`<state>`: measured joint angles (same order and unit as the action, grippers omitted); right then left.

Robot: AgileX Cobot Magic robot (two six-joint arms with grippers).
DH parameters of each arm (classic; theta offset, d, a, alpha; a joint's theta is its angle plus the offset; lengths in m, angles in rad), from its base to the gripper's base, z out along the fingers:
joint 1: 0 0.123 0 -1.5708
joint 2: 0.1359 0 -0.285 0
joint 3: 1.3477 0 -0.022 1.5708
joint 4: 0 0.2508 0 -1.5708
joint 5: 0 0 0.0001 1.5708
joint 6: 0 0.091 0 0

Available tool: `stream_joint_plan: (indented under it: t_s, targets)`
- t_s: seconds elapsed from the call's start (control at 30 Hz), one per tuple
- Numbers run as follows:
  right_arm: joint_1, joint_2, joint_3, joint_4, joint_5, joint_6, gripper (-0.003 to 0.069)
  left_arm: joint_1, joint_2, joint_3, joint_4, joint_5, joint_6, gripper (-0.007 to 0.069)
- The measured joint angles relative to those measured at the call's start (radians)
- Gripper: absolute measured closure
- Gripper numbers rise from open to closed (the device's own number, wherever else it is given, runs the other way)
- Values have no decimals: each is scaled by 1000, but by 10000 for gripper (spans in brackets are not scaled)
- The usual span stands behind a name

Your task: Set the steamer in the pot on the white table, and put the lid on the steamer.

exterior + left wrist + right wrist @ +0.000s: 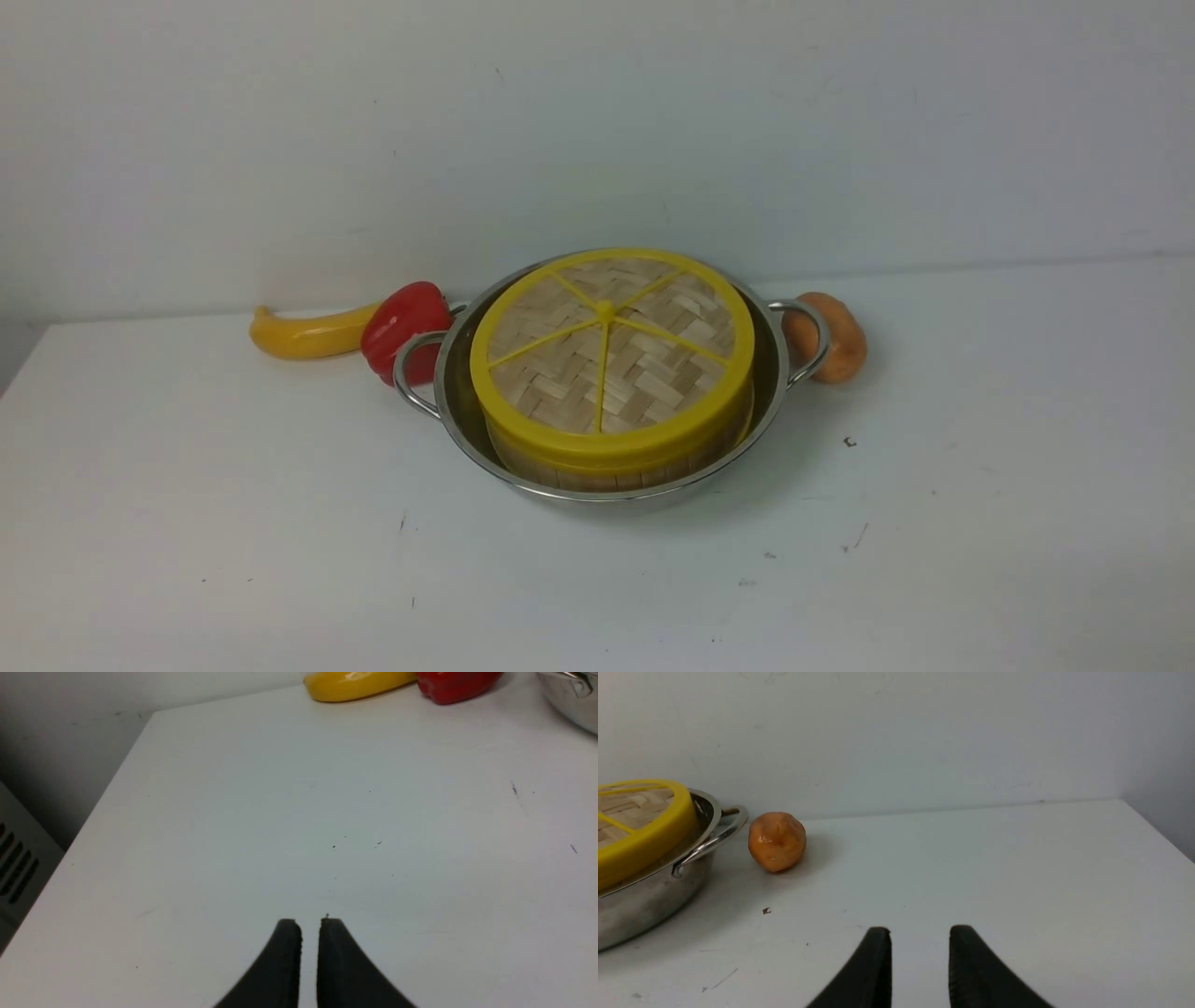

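Note:
The shiny steel pot [460, 378] stands on the white table [233, 523] at mid-back. The steamer [597, 478] sits inside it; only its pale wooden side wall shows. The woven lid [611, 350], with yellow rim and spokes, lies flat on top of the steamer. Neither gripper shows in the front view. My left gripper [310, 921] is over bare table left of the pot [572, 700], its fingers almost together and empty. My right gripper [920, 931] is over bare table right of the pot [640, 905] and lid [644, 835], with its jaws apart and empty.
A red pepper [403, 327] lies by the pot's left handle, with a yellow banana-shaped vegetable left of the pepper. A brown potato [840, 338] lies by its right handle, also in the right wrist view [777, 841]. A wall rises right behind them. The table's left edge is near my left gripper.

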<state>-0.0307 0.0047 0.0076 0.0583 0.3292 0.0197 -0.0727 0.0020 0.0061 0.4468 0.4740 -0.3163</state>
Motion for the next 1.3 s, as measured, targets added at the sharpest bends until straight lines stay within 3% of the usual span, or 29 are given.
stream_joint_plan:
  t_s: [0.4,1.3]
  targets:
    - [0,0,1,0,0,16,419,0,0,0,0,0,0,550]
    - [0,0,1,0,0,19,417,0,0,0,0,0,0,498]
